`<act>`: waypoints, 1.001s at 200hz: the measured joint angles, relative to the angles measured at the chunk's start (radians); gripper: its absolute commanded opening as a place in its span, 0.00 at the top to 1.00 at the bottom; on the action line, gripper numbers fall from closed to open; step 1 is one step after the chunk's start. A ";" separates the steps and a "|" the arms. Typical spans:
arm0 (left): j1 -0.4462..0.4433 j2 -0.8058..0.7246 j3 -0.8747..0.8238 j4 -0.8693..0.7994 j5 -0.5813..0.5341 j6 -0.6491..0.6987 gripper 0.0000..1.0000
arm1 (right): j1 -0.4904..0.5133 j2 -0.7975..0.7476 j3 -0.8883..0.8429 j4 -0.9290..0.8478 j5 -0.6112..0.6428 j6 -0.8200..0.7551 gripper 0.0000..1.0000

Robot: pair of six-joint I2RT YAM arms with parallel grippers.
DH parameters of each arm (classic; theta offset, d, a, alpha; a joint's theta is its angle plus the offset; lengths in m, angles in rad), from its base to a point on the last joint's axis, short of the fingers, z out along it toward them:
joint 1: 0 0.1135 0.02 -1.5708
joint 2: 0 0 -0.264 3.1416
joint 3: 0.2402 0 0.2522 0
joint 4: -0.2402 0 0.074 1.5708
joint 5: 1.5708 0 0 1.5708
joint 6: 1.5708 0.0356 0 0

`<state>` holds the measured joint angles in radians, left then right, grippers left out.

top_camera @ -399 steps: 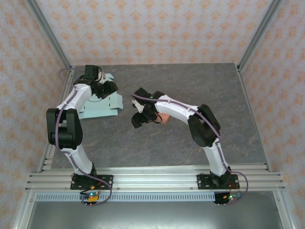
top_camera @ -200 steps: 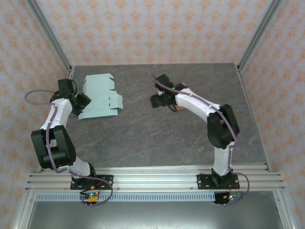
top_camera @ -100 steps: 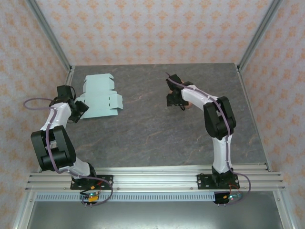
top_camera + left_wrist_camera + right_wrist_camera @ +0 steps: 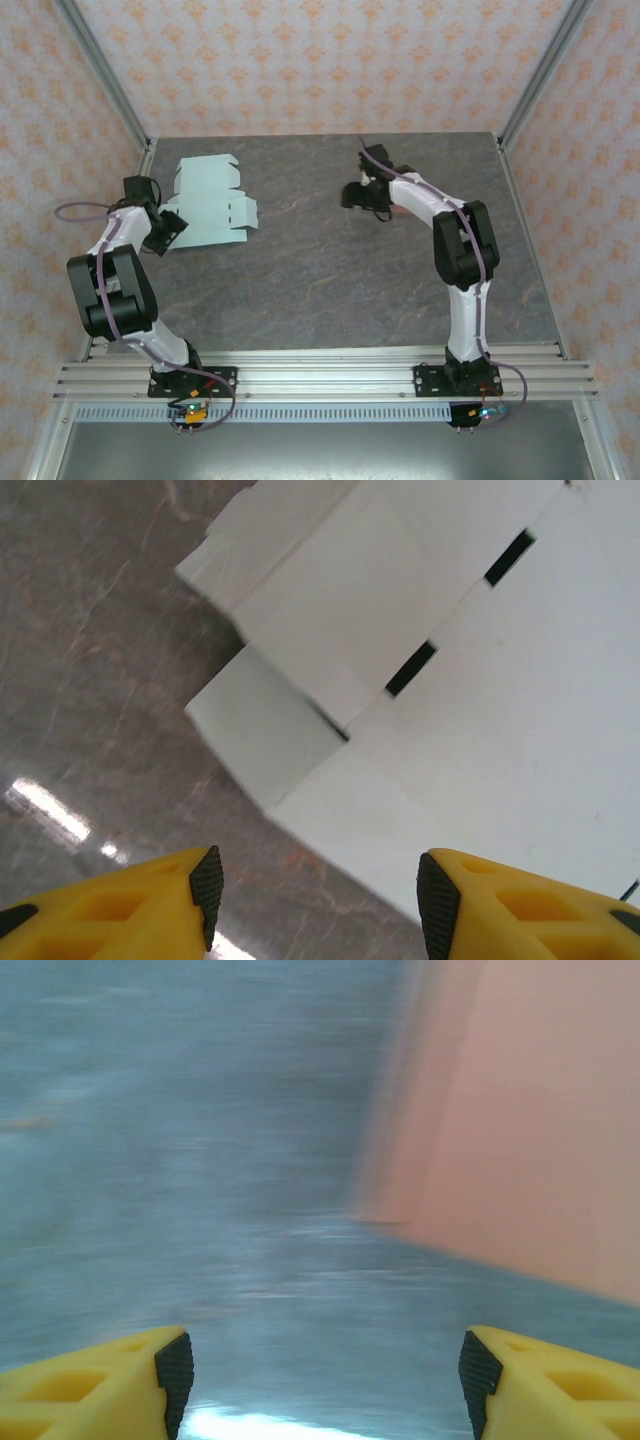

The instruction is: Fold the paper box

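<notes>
The paper box [image 4: 211, 199] is a flat pale green cut-out with slots and flaps, lying at the far left of the table. My left gripper [image 4: 166, 229] hovers open just off its near-left corner. In the left wrist view the paper box [image 4: 470, 670] spreads ahead of the left gripper [image 4: 320, 900], whose jaws have nothing between them. My right gripper [image 4: 352, 194] is open over the bare table at the far middle. In the blurred right wrist view a salmon-pink box [image 4: 520, 1110] lies ahead and to the right of the right gripper [image 4: 320, 1375].
The table [image 4: 330, 280] is dark grey marbled stone. Metal frame posts [image 4: 110, 90] and patterned walls close it in at the left, back and right. The aluminium rail [image 4: 320, 375] carrying both arm bases runs along the near edge.
The left arm drew back off the paper box to its near-left corner. The right arm swung from the table's centre to the far middle, and its gripper then shifted slightly left.
</notes>
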<state>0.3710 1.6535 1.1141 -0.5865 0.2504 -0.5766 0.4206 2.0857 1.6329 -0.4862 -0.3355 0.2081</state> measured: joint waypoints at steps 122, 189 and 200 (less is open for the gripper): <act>-0.106 0.146 0.042 0.107 0.117 -0.100 0.50 | 0.412 0.178 -0.039 0.761 -0.004 1.368 0.37; -0.159 -0.007 -0.173 0.159 0.110 -0.232 0.51 | 0.419 0.185 -0.046 0.865 0.118 1.530 0.39; -0.159 -0.007 -0.173 0.165 0.110 -0.238 0.51 | 0.420 0.193 -0.046 0.875 0.123 1.540 0.40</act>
<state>0.2115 1.6463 0.9413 -0.4217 0.3607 -0.8150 0.8410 2.2791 1.5871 0.3893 -0.2127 1.7485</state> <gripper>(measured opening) 0.495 0.608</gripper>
